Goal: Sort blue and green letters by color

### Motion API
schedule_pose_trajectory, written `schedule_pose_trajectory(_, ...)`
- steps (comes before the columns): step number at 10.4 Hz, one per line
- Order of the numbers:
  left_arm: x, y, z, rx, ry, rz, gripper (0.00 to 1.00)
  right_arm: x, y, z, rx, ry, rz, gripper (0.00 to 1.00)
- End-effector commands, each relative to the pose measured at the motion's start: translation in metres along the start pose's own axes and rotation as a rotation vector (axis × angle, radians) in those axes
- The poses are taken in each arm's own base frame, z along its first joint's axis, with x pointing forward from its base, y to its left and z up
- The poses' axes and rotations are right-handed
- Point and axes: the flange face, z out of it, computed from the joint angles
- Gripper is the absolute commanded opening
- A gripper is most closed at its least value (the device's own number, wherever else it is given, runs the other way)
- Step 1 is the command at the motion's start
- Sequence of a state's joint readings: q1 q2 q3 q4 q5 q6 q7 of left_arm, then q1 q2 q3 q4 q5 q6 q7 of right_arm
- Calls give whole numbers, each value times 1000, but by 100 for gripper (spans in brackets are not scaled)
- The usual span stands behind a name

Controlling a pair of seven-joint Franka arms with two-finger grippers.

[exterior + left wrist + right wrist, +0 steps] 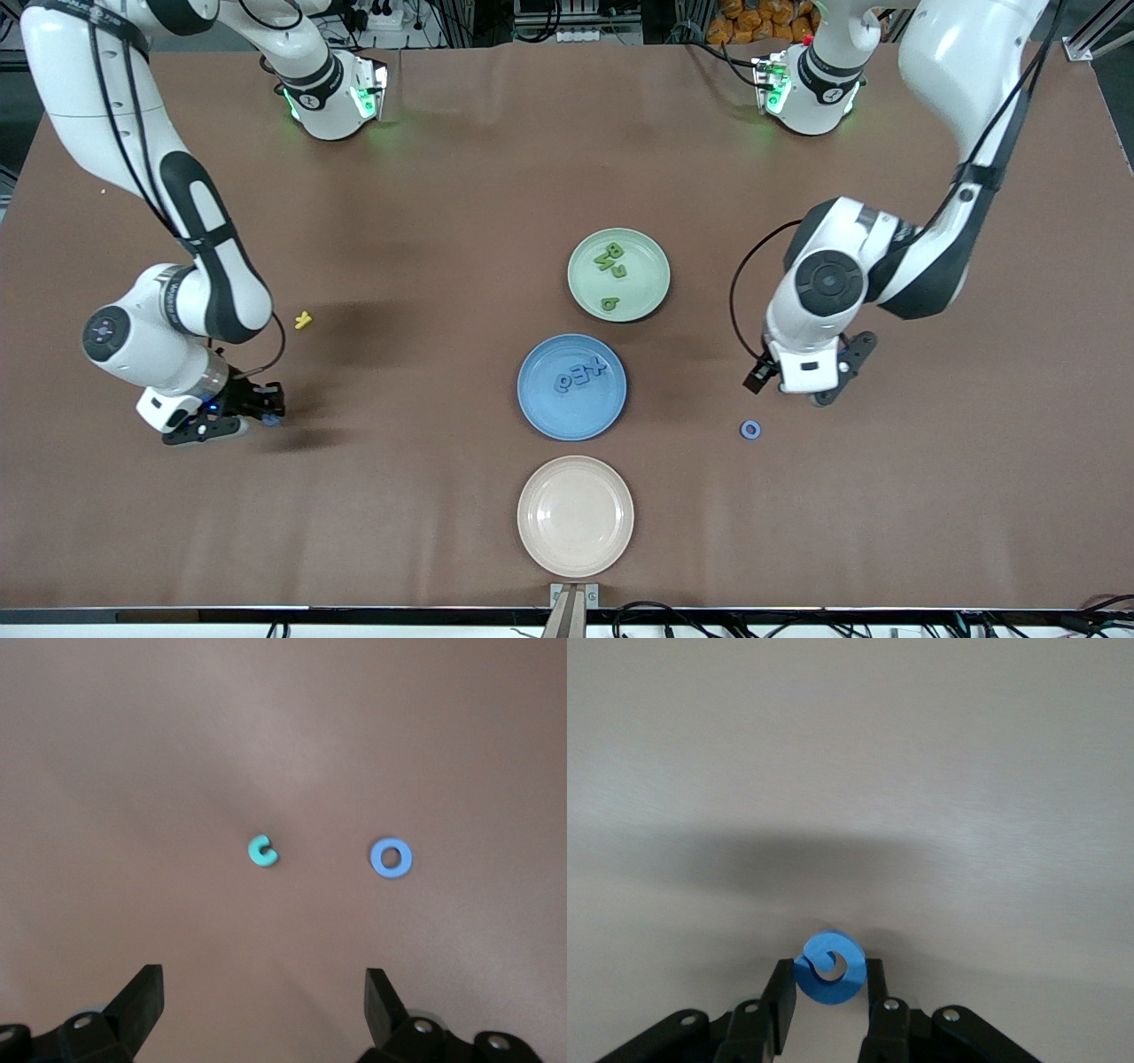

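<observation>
Now the right pincer [830, 992] sits low at the right arm's end of the tabletop [425, 221], its fingers [780, 1001] closed on a curled blue letter [829, 967] that lies flat between them. In the front view this pincer [266, 409] shows only a speck of blue at its tip. A yellow letter [303, 320] lies on the cloth near it, farther from the front camera.

The left pincer [264, 1010] hangs above the tabletop toward the left arm's end with its fingers [142, 997] spread wide and nothing between them. Its wrist view looks down on a blue O [391, 857] and a small teal letter [262, 850] lying apart from each other on the bare cloth. In the front view only the O [750, 429] shows, lying on the tabletop nearer to the camera than the pincer [819, 390].

Three plates stand in a row along the middle. The green plate [651, 257], farthest from the camera, carries green letters [611, 259], one of them [610, 304] lying apart by the rim. The blue plate [540, 408] next to it holds blue letters [580, 373] in a short line. The beige plate [576, 516], nearest the camera, holds nothing.
</observation>
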State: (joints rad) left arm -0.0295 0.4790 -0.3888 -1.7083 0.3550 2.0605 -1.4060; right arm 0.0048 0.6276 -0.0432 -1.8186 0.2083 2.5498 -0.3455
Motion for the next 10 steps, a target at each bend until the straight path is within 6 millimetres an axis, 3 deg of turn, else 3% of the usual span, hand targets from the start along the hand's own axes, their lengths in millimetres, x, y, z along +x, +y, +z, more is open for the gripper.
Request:
schedule_pose_trajectory(1,13,-30,-29,92,-4,116,100,19,-65,-6,20,11,103,32)
schedule_pose_trajectory(4,19,-47,-37,173,-42,195,100,34,-139,-11,39,30,211,32)
schedule_pose_trajectory(7,20,-60,-63,138,-95,227,100,37,-221,-16,63,37,295,32)
schedule_pose_trajectory(8,29,-71,-72,122,-106,239,100,35,-250,-17,72,37,322,32)
schedule_pose_trajectory(9,38,-92,-89,100,-117,269,100,33,-277,-19,82,39,348,32)
schedule_pose_trajectory(10,37,-117,-93,88,-153,306,100,30,-300,-21,91,37,377,32)
